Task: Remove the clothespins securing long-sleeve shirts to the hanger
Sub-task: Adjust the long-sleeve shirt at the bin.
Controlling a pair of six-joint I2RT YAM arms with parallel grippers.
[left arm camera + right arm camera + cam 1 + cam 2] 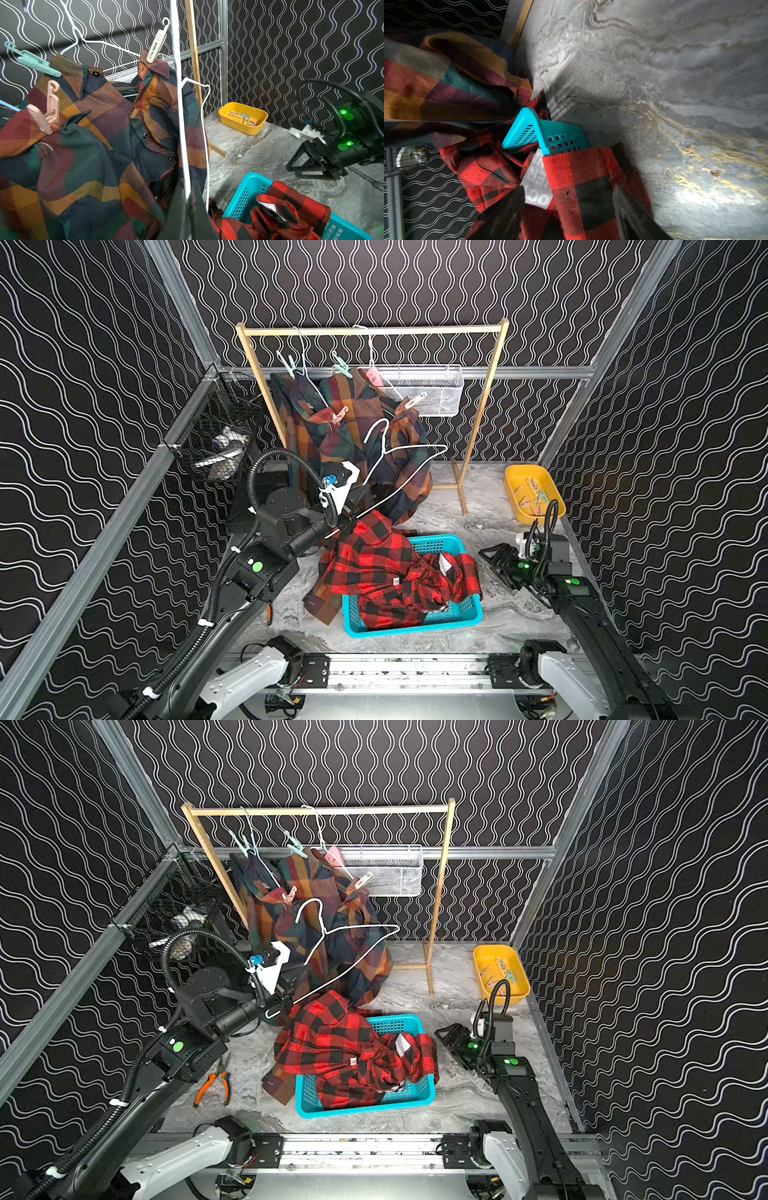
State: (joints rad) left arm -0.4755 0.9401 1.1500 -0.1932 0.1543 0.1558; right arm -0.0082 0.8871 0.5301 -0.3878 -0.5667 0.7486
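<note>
My left gripper (188, 187) is shut on the wire of a bare white hanger (399, 456), holding it up in front of two orange, navy and teal checked shirts (332, 427) on the wooden rack (374, 329). Mint (35, 62), pink (46, 110) and cream (155, 43) clothespins grip those shirts' shoulders and collars. The red-and-black shirt (374, 568) lies heaped over the teal basket (440, 545), off any hanger. Low beside the basket, my right gripper (568, 189) stands open, its jaws apart just off a red sleeve (587, 176).
A yellow tray (534, 489) at the back right holds several loose clothespins. A white wire basket (428, 389) hangs on the back rail, and a black mesh basket (216, 435) on the left rail. Orange-handled pliers (216, 1085) lie by the left arm.
</note>
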